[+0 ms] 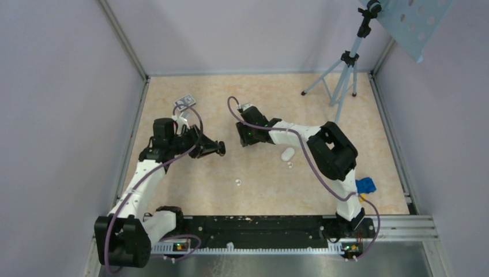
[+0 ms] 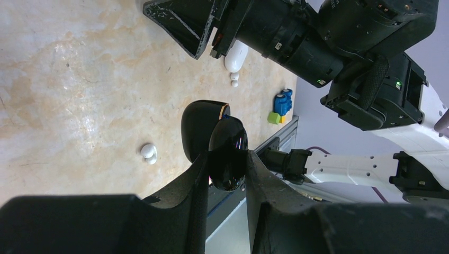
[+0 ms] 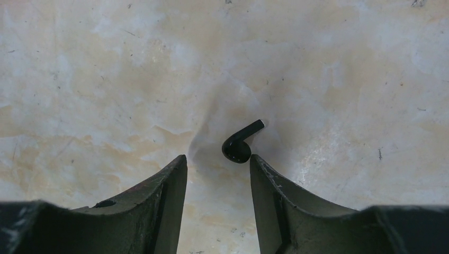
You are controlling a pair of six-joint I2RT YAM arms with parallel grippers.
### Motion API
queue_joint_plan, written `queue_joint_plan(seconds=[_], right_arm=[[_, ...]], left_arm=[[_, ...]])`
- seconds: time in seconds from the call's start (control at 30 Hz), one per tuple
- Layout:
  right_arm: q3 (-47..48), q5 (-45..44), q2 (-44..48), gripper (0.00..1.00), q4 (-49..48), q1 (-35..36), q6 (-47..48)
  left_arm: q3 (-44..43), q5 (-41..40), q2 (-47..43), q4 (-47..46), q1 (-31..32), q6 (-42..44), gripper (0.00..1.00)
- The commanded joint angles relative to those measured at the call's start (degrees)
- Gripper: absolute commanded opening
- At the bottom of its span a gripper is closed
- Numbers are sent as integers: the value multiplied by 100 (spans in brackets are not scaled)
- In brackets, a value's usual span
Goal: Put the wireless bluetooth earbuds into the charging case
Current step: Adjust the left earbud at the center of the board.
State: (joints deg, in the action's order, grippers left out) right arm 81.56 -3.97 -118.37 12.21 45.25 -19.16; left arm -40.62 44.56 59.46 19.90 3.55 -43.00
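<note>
On the surface (image 1: 259, 193), mid-field, both arms are working the black set, not the white one.

Left tool (image 2: 226, 159) is clamped on the black charging case (image 2: 217, 140). It looks held clear of the surface with the lid swung open. Can't see into the wells from this angle, so can't tell if a bud is already seated.

Right tool (image 3: 218, 157) hangs low over the surface, jaws apart, nothing in them. Black earbud (image 3: 238, 145) lies on the surface just ahead of the gap, closer to one fingertip than the other, stem pointing away.

White charging case (image 1: 287, 154) sits on the surface near the right forearm and looks closed. One white earbud (image 1: 290, 165) is just beside it. Second white earbud (image 1: 237, 183) is well apart, toward the near edge.

Progress call: early. Case is presented open, no bud visibly inserted. To do: centre and close on the black bud, lift it, carry it to the held case, seat it. White pair is also loose.
</note>
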Motion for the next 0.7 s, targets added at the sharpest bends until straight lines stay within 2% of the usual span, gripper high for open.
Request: queue_joint_plan(seconds=[0.0,0.2,0.47,0.67], right_arm=[[278,163,-114,47,-140,28,-101],[496,592,-235,47,-251,41,-226],[1232,1194,-539,47,-187,84,-257],[1441,948,-379,46,169,74,479]], left_arm=[[-24,123,-141,-44,-56,147,0],[-36,124,-158,3,-82,163,0],[-61,106,-274,122,-140,188,0],[-147,88,-326,242,-210,253,0]])
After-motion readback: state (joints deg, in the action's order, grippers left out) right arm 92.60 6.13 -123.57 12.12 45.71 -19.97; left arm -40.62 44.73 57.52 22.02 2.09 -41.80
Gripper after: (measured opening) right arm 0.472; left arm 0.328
